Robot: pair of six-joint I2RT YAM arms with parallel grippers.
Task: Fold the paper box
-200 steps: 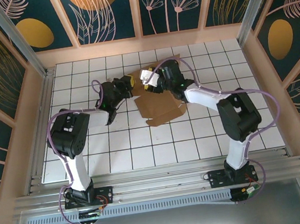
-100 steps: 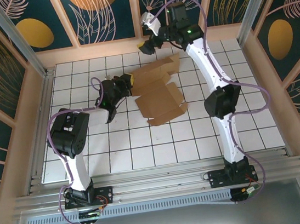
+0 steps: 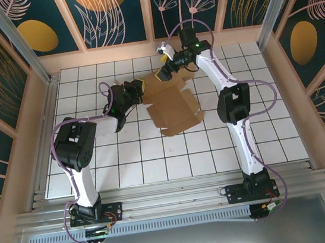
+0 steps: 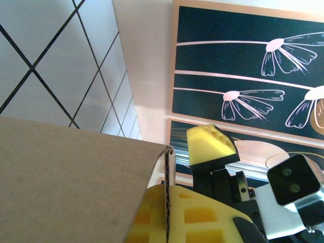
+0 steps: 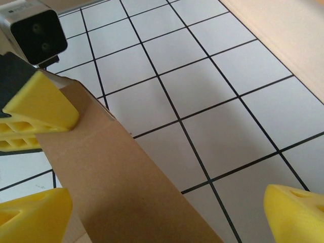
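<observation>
left gripper (image 3: 136, 90) is pinching the left edge of the paper box (image 3: 172, 105), jaws closed down on the thin cardboard. from the left wrist, the corrugated edge is standing right against one yellow finger (image 4: 185, 223), while the brown panel is covering the other finger, so the far side of the pinch is hiding. right gripper (image 3: 165, 73) is hanging over the far flaps with its jaws spread wide and holding nothing. from the right wrist its two yellow fingertips are sitting at the bottom corners, both cut off by the frame edge, with a long cardboard strip passing under the gap.

one box is lying on the white gridded table (image 3: 96, 166), in the middle toward the far wall, between the two grippers. two arms are reaching to it, one from each side. from above, the grippers are covering the box's far-left corner, and how high the gripped flap is lifting off the table is hard to judge.

a grey camera housing (image 5: 38, 33) is showing above the left gripper's finger – the small marks along its top edge are too fine to read.
</observation>
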